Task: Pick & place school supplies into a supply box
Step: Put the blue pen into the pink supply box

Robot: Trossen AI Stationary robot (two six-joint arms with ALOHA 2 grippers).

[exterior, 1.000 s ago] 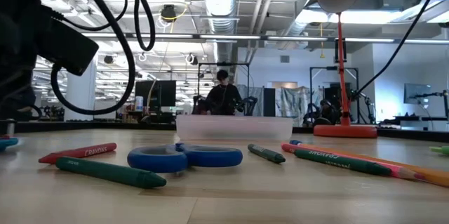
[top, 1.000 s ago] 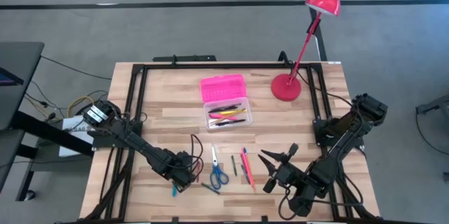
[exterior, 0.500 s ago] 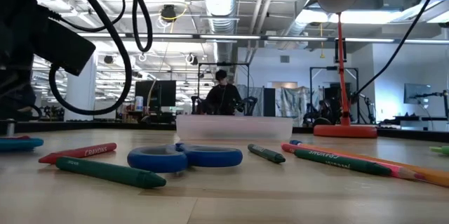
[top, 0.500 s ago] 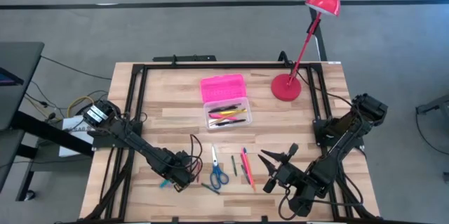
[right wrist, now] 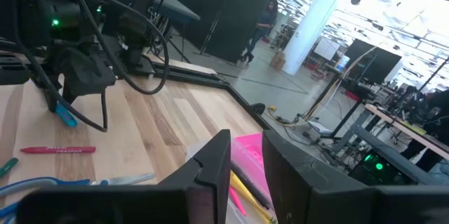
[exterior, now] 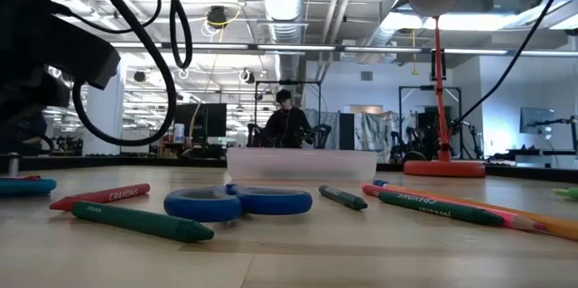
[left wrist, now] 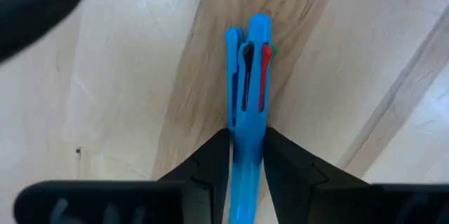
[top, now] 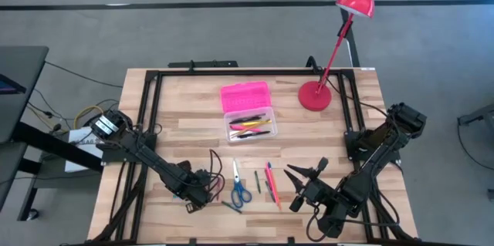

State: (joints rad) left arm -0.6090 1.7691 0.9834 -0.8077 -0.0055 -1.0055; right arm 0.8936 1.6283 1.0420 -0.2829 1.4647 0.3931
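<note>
My left gripper (top: 193, 202) is near the table's front left, shut on a blue multi-colour pen (left wrist: 249, 76). The supply box stands at the far middle, its pink lid (top: 245, 94) open behind the clear base (top: 249, 126), which has several pens inside. Blue-handled scissors (top: 239, 192), a green pencil (top: 258, 180) and pink and red pens (top: 270, 183) lie flat on the wood between the two arms. My right gripper (top: 307, 173) hovers open at the near right, nothing between its fingers. My left gripper pinches the blue pen's barrel (left wrist: 245, 122) between its two fingers (left wrist: 210, 161). The pen lies level across the fingers, and its clicker end (left wrist: 256, 31) sticks out to one side. The fingers point almost straight down. Whether the pen's free end touches the table I cannot tell.
A red desk lamp's round base (top: 314, 96) stands at the far right, its arm leaning out over the table's corner. A red crayon (exterior: 99, 198) and a green crayon (exterior: 140, 222) lie left of the scissors. A black frame (top: 231, 72) rims the table.
The blue pen at my left gripper has swung from pointing at the table's near edge to pointing toward its left edge. My left gripper has shifted slightly with it. My right arm has kept still.
</note>
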